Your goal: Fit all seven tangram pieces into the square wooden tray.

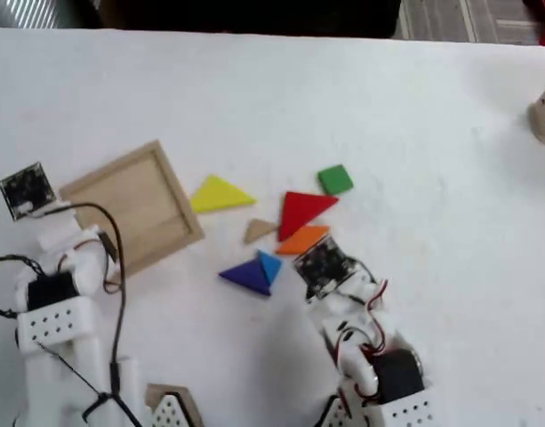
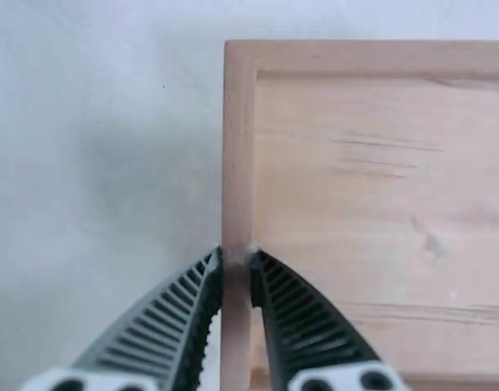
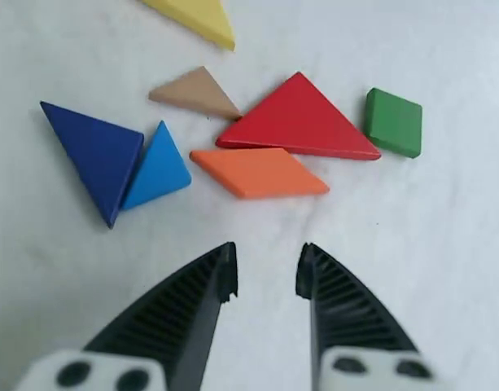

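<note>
Left pincer (image 2: 235, 265) pinches rim of square wooden tray (image 2: 238, 122); right pincer (image 3: 265, 273) spread near orange parallelogram (image 3: 260, 173); first pick pending, likely needs forward reach and descent.

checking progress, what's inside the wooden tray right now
Only bare wood shows inside the tray; the seven pieces lie on the table beside it. The left tool grips its rim, and the arm hides the near corner.

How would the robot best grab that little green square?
From straight above, pinching two opposite side faces of the green square: it lies flat, its sides are parallel, and a narrow gap separates it from the red triangle.
</note>
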`<move>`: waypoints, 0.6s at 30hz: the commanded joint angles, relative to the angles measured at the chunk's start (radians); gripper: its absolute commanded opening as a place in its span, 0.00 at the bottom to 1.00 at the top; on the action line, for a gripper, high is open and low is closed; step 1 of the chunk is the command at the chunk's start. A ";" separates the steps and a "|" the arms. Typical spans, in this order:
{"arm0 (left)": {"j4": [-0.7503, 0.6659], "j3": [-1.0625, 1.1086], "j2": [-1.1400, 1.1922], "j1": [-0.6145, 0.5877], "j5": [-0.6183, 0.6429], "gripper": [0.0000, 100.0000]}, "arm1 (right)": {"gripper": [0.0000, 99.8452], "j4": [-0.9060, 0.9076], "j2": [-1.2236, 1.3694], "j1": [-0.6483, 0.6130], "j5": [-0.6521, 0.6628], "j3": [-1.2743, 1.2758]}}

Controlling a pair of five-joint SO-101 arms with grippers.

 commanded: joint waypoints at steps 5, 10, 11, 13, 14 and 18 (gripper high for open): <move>-0.051 -0.097 0.171 -0.018 0.012 0.02 | 0.13 -0.108 0.240 -0.056 -0.035 -0.183; -0.112 -0.117 0.236 -0.065 0.011 0.02 | 0.13 -0.108 0.665 -0.168 -0.078 -0.427; -0.133 -0.115 0.242 -0.076 0.011 0.02 | 0.13 -0.107 0.746 -0.208 -0.078 -0.468; -0.167 -0.104 0.245 -0.091 0.011 0.02 | 0.14 -0.105 0.891 -0.294 -0.080 -0.537; -0.180 -0.100 0.245 -0.097 0.014 0.02 | 0.15 -0.107 0.957 -0.338 -0.080 -0.566; -0.198 -0.095 0.245 -0.124 0.017 0.02 | 0.25 -0.145 1.161 -0.503 -0.124 -0.623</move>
